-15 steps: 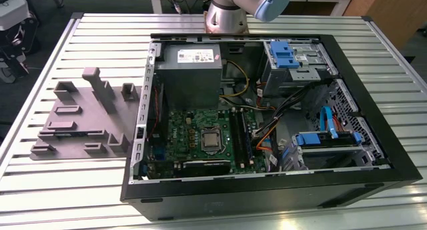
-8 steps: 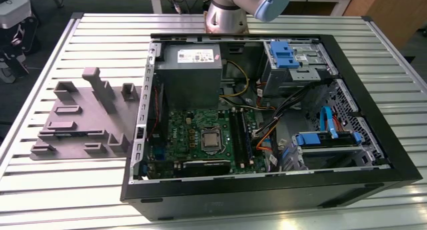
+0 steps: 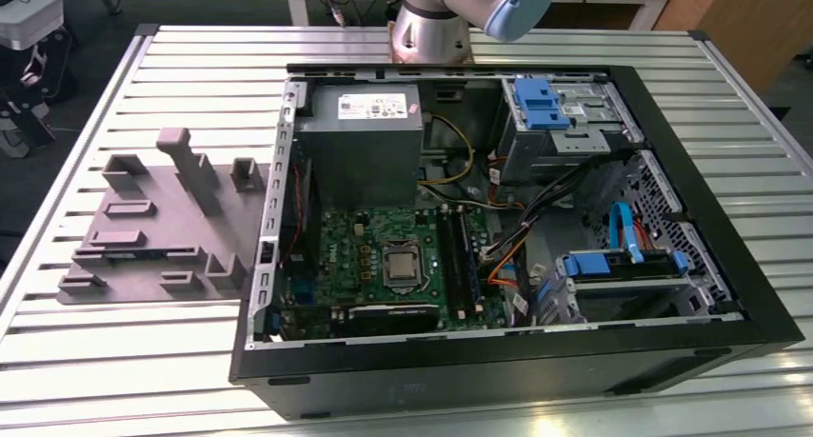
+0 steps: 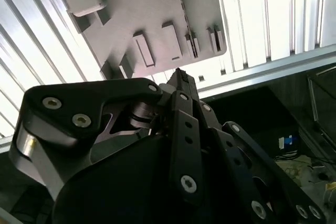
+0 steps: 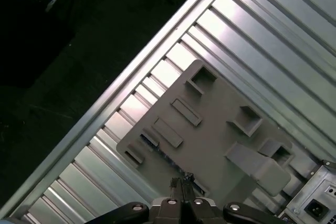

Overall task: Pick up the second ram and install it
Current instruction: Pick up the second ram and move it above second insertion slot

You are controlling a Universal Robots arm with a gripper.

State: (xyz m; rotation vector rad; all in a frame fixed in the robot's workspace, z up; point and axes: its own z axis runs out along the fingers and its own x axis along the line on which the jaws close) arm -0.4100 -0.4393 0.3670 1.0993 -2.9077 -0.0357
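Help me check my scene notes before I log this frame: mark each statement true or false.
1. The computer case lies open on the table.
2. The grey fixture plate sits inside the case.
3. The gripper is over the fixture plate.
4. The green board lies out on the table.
1. True. The computer case lies open on the slatted metal table.
2. False. The grey fixture plate lies on the table beside the case, at the exterior view's left.
3. True. In both wrist views the gripper points at the plate.
4. False. The green board sits inside the case.
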